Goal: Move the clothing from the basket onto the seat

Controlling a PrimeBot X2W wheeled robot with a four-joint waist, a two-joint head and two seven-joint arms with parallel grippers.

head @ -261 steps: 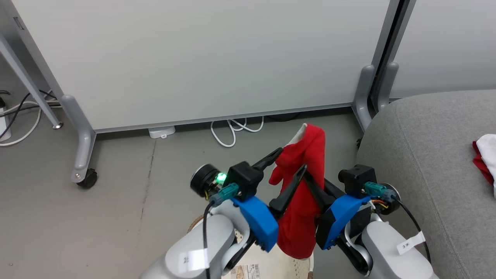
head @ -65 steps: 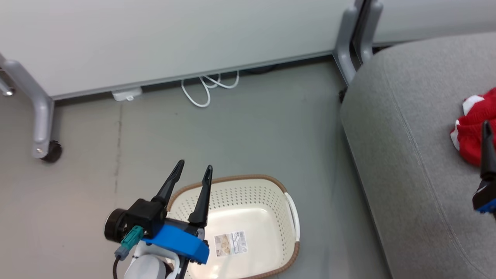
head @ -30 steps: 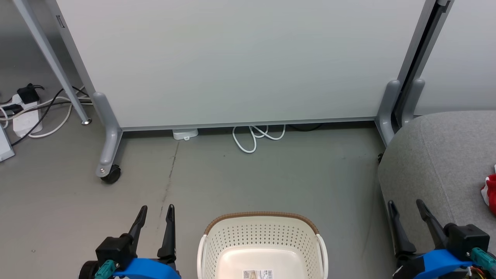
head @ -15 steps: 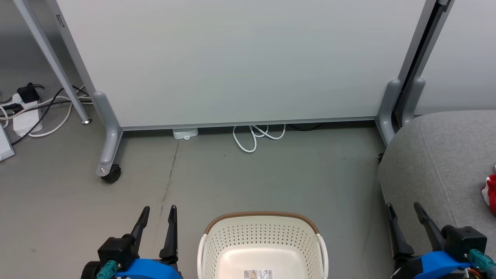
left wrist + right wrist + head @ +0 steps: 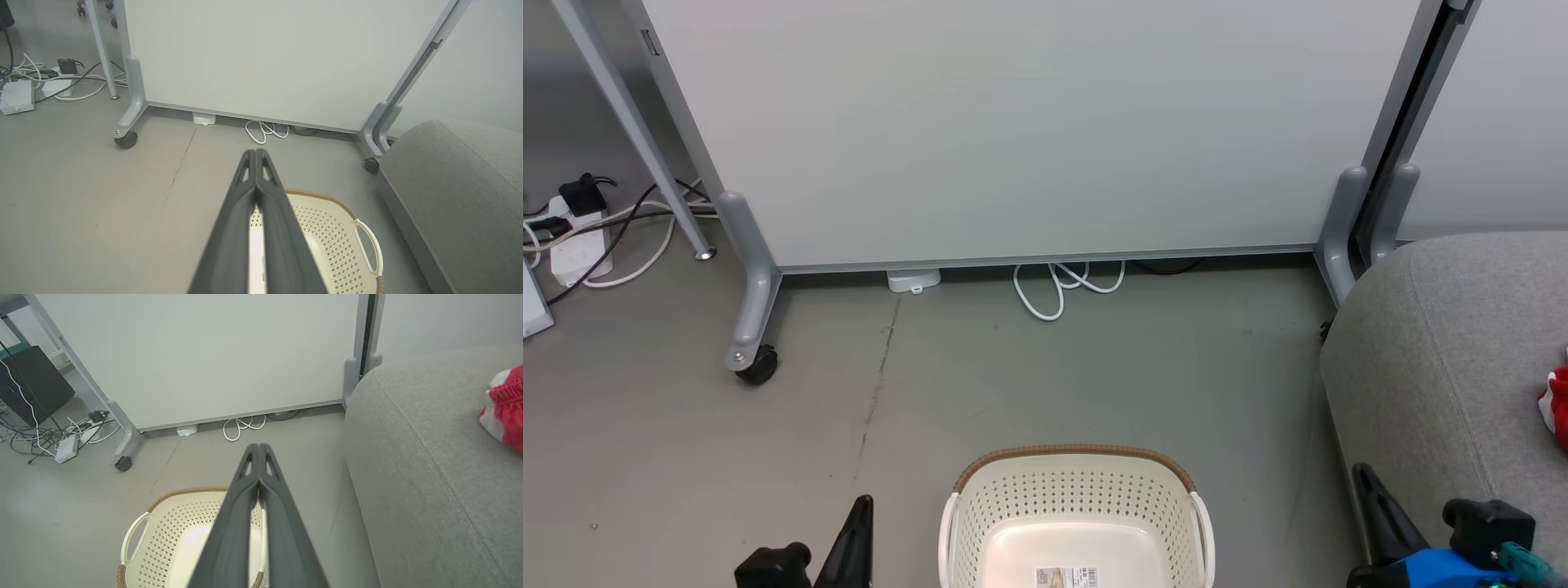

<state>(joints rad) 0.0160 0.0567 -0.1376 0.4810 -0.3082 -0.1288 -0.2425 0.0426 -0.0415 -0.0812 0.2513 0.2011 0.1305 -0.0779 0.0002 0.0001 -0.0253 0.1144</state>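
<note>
Both end effectors are pinched fully together with nothing between them. The left end effector [image 5: 255, 157] is closed up tight at the tips, with a gap lower down, and it's the same deal with the right end effector [image 5: 258, 451]. In the head view the basket [image 5: 1078, 452] sits on the floor [image 5: 1094, 367] at 6 o'clock, with its cream bottom and barcode label [image 5: 1066, 577] on show. The left end effector pokes up at about 7 o'clock and the right one at about 5 o'clock, so the basket is between them, touching neither. The clothing [image 5: 504, 408] is a red-and-white bundle lying on the seat [image 5: 429, 457]. It's way out at 3 o'clock in the head view, and roughly 2 o'clock from the right end effector in the right wrist view, well apart from it. A white cable [image 5: 1058, 290] lies coiled at 12 o'clock under the partition panel [image 5: 1013, 122].
</note>
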